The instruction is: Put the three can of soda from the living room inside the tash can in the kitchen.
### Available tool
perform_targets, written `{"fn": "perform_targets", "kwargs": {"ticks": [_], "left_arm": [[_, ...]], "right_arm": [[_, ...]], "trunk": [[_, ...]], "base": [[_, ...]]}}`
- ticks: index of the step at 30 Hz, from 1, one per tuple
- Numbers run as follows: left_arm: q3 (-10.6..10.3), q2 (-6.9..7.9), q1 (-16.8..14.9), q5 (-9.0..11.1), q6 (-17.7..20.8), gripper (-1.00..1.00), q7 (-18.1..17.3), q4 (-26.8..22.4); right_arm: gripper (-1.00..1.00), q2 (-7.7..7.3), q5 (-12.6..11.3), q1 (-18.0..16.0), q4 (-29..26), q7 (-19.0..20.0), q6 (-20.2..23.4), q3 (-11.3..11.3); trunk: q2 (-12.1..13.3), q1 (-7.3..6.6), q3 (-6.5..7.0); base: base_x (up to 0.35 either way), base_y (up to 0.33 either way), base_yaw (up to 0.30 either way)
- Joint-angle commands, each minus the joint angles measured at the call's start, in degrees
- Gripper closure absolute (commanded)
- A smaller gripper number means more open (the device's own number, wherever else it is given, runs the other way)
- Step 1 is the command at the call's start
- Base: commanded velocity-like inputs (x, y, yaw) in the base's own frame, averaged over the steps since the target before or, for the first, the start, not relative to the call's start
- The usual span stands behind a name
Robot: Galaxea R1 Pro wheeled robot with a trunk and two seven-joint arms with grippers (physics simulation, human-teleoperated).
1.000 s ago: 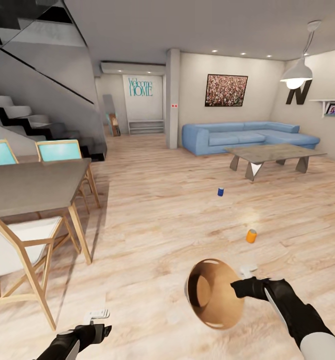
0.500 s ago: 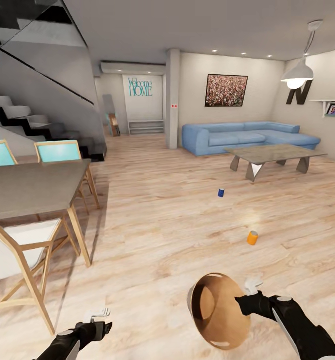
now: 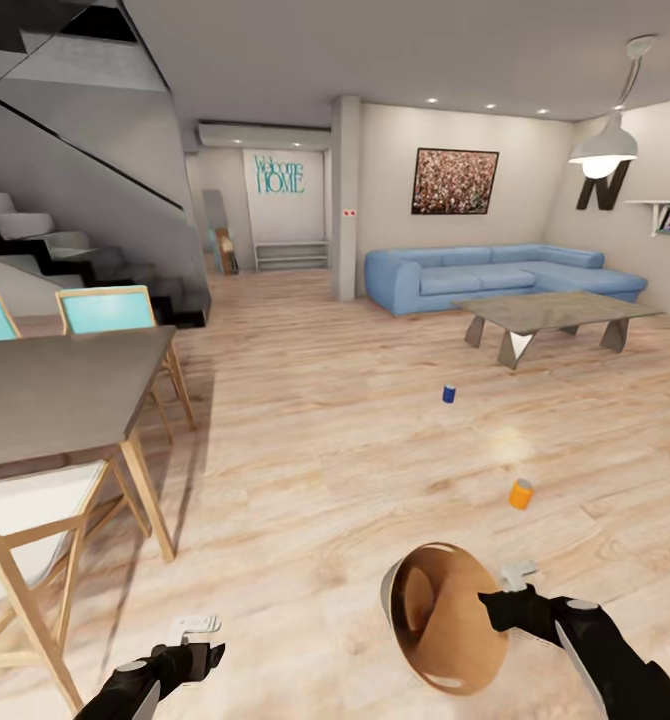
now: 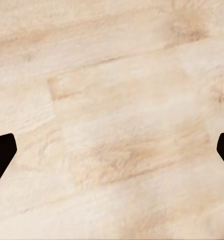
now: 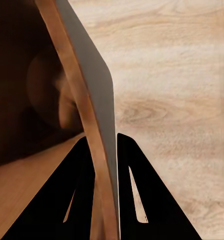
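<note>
since a second ago, camera advanced; bin [image 3: 445,620] sits lower at 5 o'clock, right gripper [image 5: 105,150] clamped on its rim. left gripper [image 3: 197,629] spread apart. orange can [image 3: 520,494] at 1 o'clock, blue can [image 3: 449,394] beyond, sofa [image 3: 495,275] farthest.

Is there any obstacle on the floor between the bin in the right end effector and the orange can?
Nothing visible: bare wooden floor separates the trash can held by the right end effector from the orange can.
</note>
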Motion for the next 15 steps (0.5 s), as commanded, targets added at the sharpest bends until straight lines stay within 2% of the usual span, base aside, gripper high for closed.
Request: {"fn": "perform_targets", "kwargs": {"ticks": [1,2,5,6,15], "left_arm": [[0.0,0.0,0.0,0.0,0.0,-1.0,0.0,0.0],[0.0,0.0,0.0,0.0,0.0,-1.0,0.0,0.0],[0.0,0.0,0.0,0.0,0.0,-1.0,0.0,0.0],[0.1,0.0,0.0,0.0,0.0,-1.0,0.0,0.0],[0.1,0.0,0.0,0.0,0.0,-1.0,0.1,0.0]], "right_arm": [[1.0,0.01,-0.8,0.0,0.0,0.6,0.3,-1.0],[1.0,-0.01,-0.8,0.0,-0.1,1.1,0.4,-2.6],[1.0,-0.05,-0.8,0.0,0.0,2.5,0.5,-4.1],[1.0,-0.11,-0.7,0.0,0.0,4.1,0.5,-5.2],[1.0,-0.06,-0.8,0.0,0.0,4.9,0.5,-5.6]], "trunk": [[0.0,0.0,-0.06],[0.0,0.0,-0.13],[0.0,0.0,-0.35],[0.0,0.0,-0.43],[0.0,0.0,-0.89]], "base": [[0.305,0.019,-0.051],[0.279,0.012,-0.058],[0.26,0.008,-0.062],[0.235,0.002,-0.108],[0.229,0.001,-0.173]]}}
